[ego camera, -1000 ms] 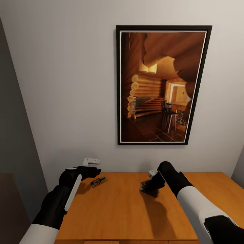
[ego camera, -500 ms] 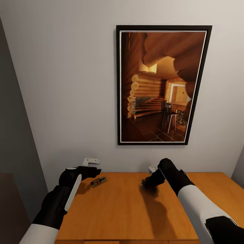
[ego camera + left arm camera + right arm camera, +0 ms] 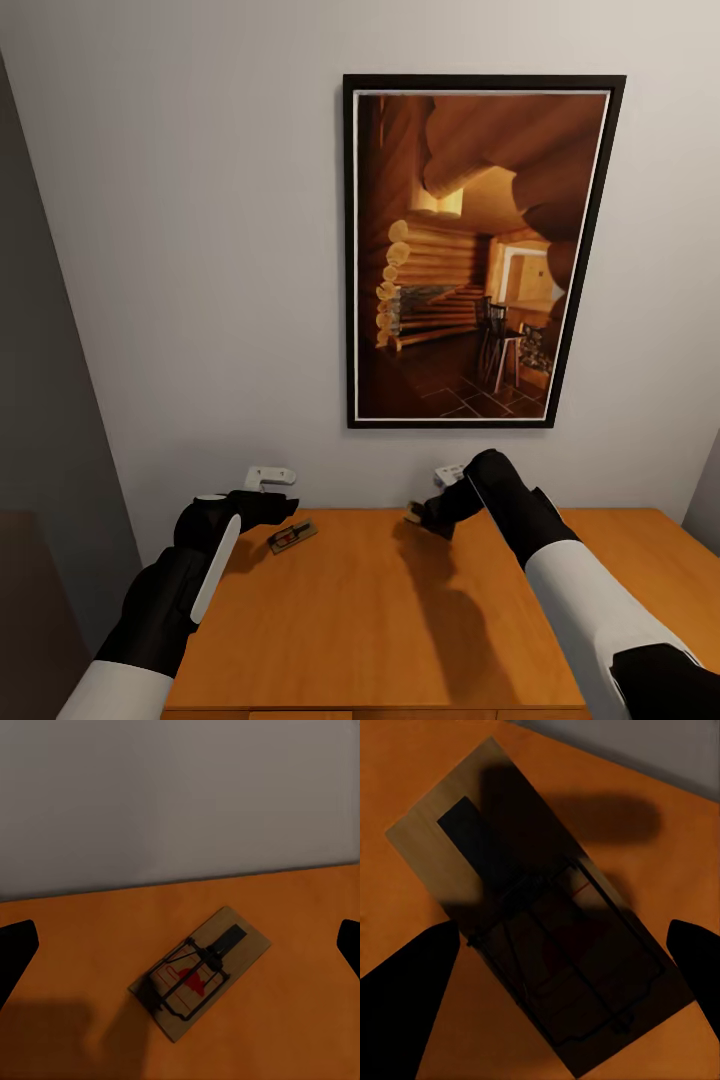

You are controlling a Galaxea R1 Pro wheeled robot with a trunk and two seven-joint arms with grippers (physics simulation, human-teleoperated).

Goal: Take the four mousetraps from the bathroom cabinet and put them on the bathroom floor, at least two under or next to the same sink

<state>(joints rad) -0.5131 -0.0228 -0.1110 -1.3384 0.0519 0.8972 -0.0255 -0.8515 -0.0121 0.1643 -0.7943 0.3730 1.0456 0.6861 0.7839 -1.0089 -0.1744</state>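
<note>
One mousetrap [image 3: 292, 537], a small wooden slab with a wire bar and a red mark, lies on the orange-brown cabinet [image 3: 360, 620] top near the wall. My left gripper [image 3: 288, 512] hovers just over it, open, and the left wrist view has the mousetrap [image 3: 201, 971] lying between its wide-spread fingers [image 3: 16, 949]. My right gripper [image 3: 418, 516] is shut on a second mousetrap [image 3: 411, 516], held above the cabinet top near the wall. In the right wrist view that mousetrap [image 3: 532, 907] lies dark and close between the fingers [image 3: 412, 997].
A white wall rises right behind the cabinet, with a large black-framed picture [image 3: 480, 250] of a log interior hanging above it. A grey wall panel [image 3: 40, 400] stands at the left. The cabinet top continues to the right [image 3: 640, 550].
My right gripper has risen off the cabinet top and moved toward the wall, taking the mousetrap up with it. The left arm and its mousetrap have not moved.
</note>
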